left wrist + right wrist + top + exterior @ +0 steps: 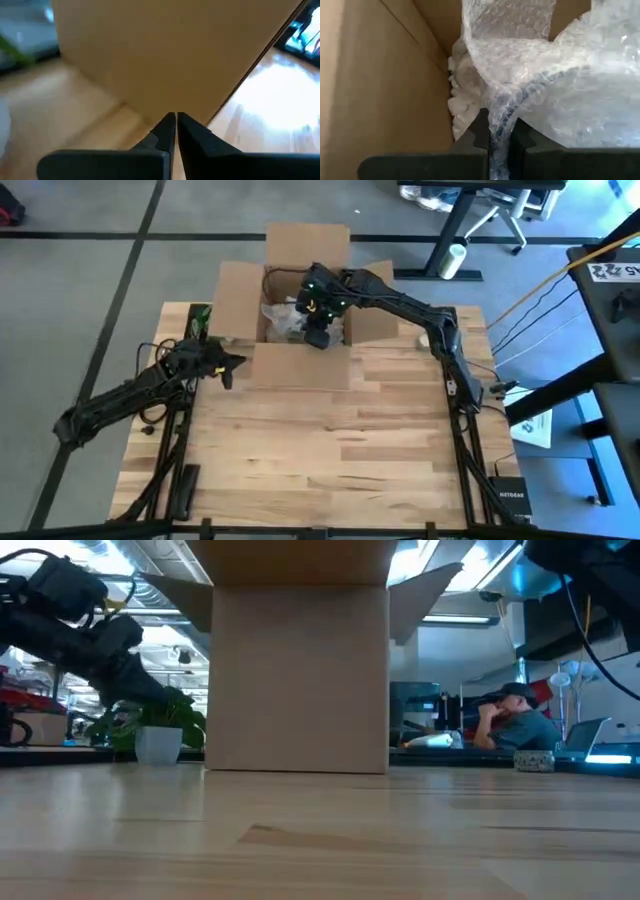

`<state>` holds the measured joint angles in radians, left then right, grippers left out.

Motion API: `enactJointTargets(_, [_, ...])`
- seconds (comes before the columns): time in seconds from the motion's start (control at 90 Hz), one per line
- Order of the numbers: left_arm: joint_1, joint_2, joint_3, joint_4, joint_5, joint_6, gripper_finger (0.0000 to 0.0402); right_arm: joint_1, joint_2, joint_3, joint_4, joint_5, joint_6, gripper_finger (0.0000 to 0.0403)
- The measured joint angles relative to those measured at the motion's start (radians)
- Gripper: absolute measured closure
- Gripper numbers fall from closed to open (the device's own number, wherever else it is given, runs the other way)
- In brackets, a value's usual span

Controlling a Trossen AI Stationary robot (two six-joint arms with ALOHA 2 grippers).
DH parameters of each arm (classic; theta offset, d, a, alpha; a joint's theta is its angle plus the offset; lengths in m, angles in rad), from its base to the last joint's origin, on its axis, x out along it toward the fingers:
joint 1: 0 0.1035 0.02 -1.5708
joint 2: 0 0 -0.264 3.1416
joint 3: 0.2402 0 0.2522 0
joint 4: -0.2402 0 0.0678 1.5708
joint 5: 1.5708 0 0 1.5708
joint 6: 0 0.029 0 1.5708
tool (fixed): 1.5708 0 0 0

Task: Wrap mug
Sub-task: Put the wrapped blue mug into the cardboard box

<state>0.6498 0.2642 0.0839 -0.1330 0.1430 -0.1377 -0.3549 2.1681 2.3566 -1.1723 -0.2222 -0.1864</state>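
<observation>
Bubble wrap (540,85) — crinkled, translucent — is pinched between the right gripper's (501,132) fingers inside the cardboard box (240,295), over white packing peanuts (462,100). I judge the wrapped mug is being packed; releasing comes next. Beyond, the left gripper (176,127) waits closed beside the box.

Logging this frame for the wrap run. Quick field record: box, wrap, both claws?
box: open cardboard box at the table's far edge, flaps out
contents: bubble wrap bundle, white packing fill beside it against the box wall
mug: not visible as such; a dark curved edge shows through the wrap
right claw: inside the box, shut on the bubble wrap
left claw: shut, empty, just outside the box's left wall
</observation>
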Motion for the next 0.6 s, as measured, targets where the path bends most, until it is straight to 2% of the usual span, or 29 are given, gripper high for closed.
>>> enactJointTargets(0.122, [0.000, -0.091, 0.000, -0.005, -0.037, 0.019, 0.0402, -0.001, 0.000, 0.000, 0.000, -0.006, 0.000, 0.0401])
enactJointTargets(0.289, [0.000, -0.264, 0.005, -0.102, -0.086, 0.038, 0.0402, -0.014, 0.001, 0.000, -0.001, -0.012, -0.001, 0.0401])
enactJointTargets(0.6, [0.015, -0.261, -0.004, -0.067, -0.106, 0.050, 0.0402, -0.033, 0.002, 0.000, -0.013, -0.018, 0.000, 0.0401])
